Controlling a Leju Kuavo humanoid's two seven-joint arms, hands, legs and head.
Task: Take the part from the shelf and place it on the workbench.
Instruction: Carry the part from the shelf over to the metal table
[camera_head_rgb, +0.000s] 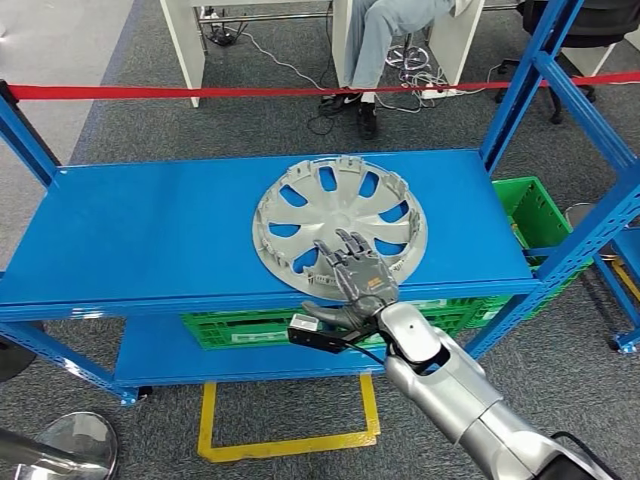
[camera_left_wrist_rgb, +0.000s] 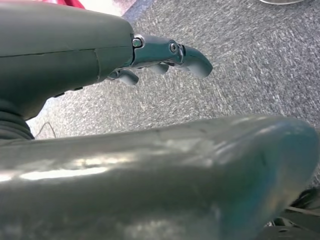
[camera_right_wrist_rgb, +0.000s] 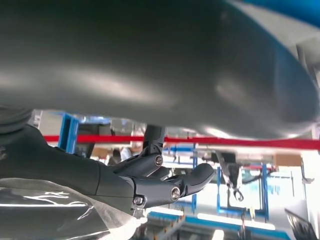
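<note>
Grey speckled carpet runs beneath a blue metal shelf rack (camera_head_rgb: 151, 230), and beyond its far edge a red barrier tape (camera_head_rgb: 226, 91) is stretched in front of white desks where a seated person's legs (camera_head_rgb: 373, 45) show. Most of the top shelf is bare blue sheet from the left end to the middle, with open room also at the right end beside the blue upright. A green plastic crate (camera_head_rgb: 528, 205) sits on the lower level, with yellow floor marking tape (camera_head_rgb: 287, 445) below the front edge. On the top shelf, right of centre and reaching close to the front edge, lies a round silver plastic wheel cover with spoke openings (camera_head_rgb: 340, 215), flat. The silver right arm comes in from the lower right, and the right hand (camera_head_rgb: 358, 272) lies palm down over the cover's near rim with its fingers (camera_head_rgb: 347, 245) stretched flat on top and the thumb below the shelf's front lip; whether it grips the cover I cannot tell. The left hand (camera_left_wrist_rgb: 166, 52) hangs over the carpet, fingers loosely apart, holding nothing.
</note>
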